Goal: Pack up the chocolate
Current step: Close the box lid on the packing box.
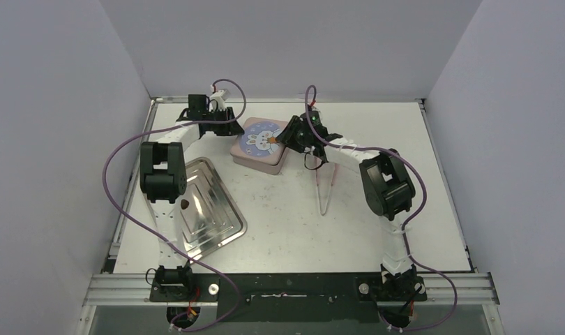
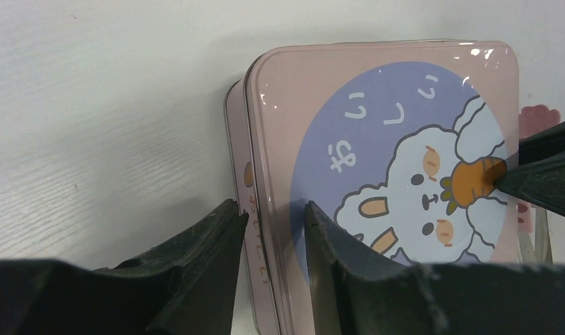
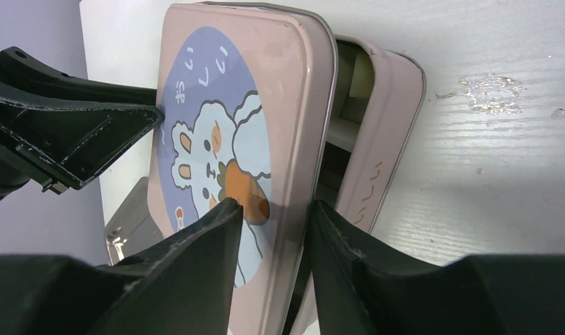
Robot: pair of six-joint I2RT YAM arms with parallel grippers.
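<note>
At the far middle of the table point(image 1: 349, 223), your right gripper point(image 3: 274, 202) pinches the right rim of the rabbit lid point(image 2: 377, 105), a finger on either side of it, with the lid sitting askew on the pink tin point(image 3: 388, 139). Your left gripper point(image 2: 270, 204) straddles the lid's left edge with its jaws partly apart, and you cannot tell whether it grips. Nearer and to the left, one dark chocolate point(image 1: 185, 204) piece lies on the silver tray point(image 1: 227, 216).

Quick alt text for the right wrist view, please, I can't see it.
The right gripper pinches the edge of the rabbit lid, which sits skewed over the pink tin, leaving a gap on one side. The left gripper meets the lid's far edge.
</note>
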